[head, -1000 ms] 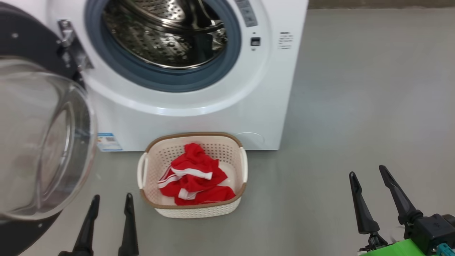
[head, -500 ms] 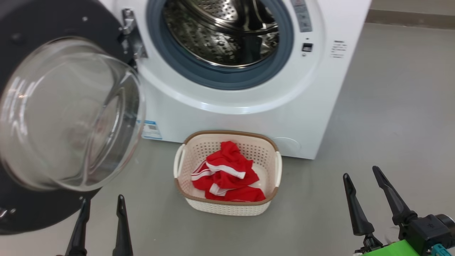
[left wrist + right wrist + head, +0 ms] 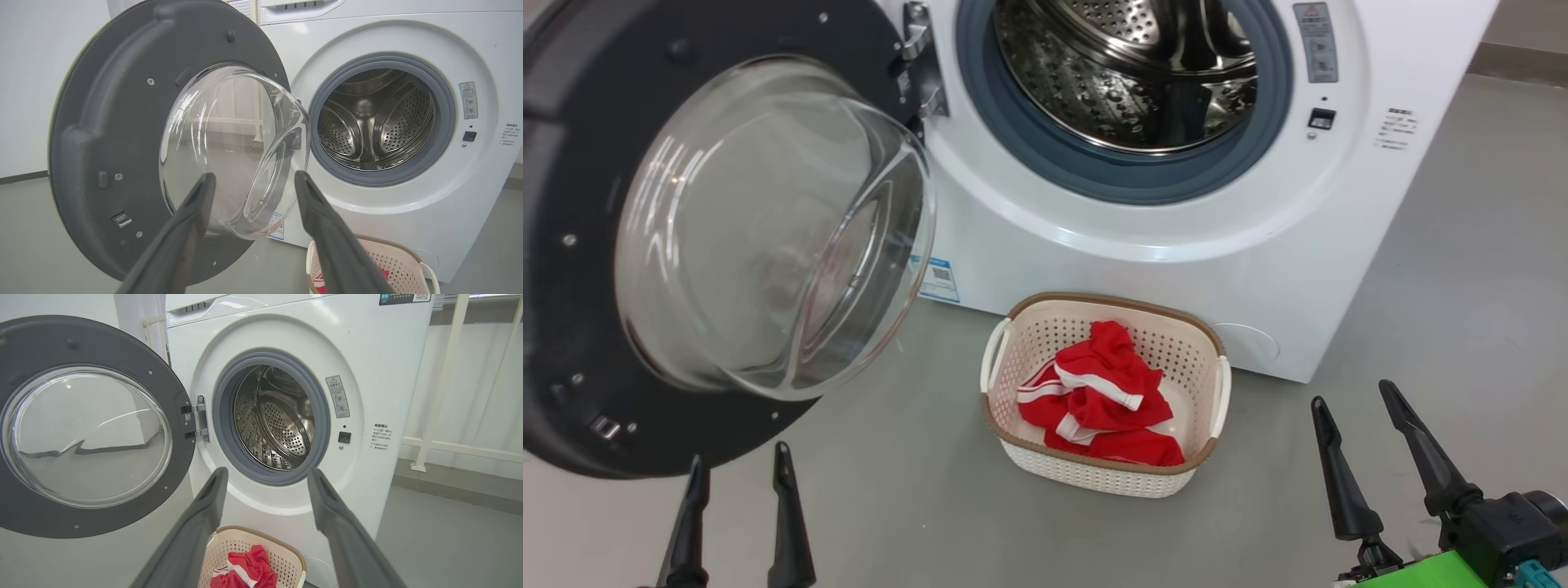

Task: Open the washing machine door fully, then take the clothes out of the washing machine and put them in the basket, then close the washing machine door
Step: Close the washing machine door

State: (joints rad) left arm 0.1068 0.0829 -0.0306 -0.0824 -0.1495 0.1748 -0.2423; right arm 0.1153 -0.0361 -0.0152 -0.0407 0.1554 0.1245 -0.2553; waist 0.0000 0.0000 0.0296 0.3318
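1. Washing machine door: far left, swung wide on its hinge, glass bowl bulging toward me. Opening it fully looks done; closing it is what's left.

2. Left gripper: low, just below the door's dark rim, touching nothing. Its two fingers are spread apart and hold nothing. From the left wrist view it points at the glass bowl, so I'd judge it the one best placed to push the door shut.

3. Washing machine: white box, centre. Grey rubber ring exposed. The drum shows bare steel, with no fabric in the part I can see.

4. Basket: on the floor, right up against the machine's front, below the opening.

5. Clothes: red bundle with white stripes, lying inside the basket. Unloading appears complete.

6. Right gripper: low right, well apart from the basket. Its fingers are spread and empty.
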